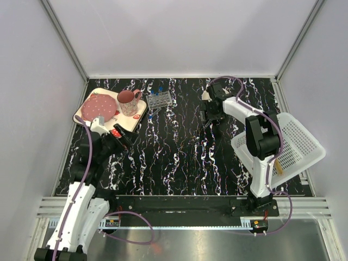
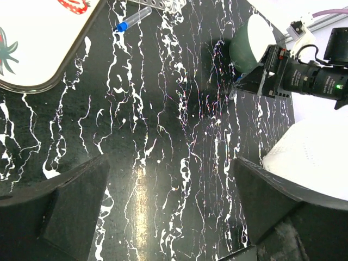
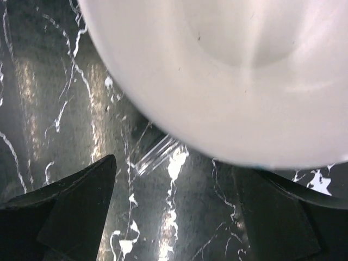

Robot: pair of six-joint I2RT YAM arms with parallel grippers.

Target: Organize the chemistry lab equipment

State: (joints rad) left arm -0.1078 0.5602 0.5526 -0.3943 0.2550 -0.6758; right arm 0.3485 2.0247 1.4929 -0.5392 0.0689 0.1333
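Both left gripper [image 2: 171,163] and right gripper [image 3: 174,166] gape empty; lower the right squarely astride the far-right thin clear tube [image 3: 155,156], sparing the round cream bowl [image 3: 217,65] beside it.

Black white-veined table [image 1: 179,157] carries a cream tray [image 2: 43,54], a blue-capped tube [image 2: 133,19] ahead-right of the left gripper [image 1: 124,139], a white basket [image 1: 304,144] right of the right gripper [image 1: 213,120]

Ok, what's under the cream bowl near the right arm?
A thin clear piece on the marbled table runs under the cream bowl's rim. Its far end is covered, so what it is cannot be told.
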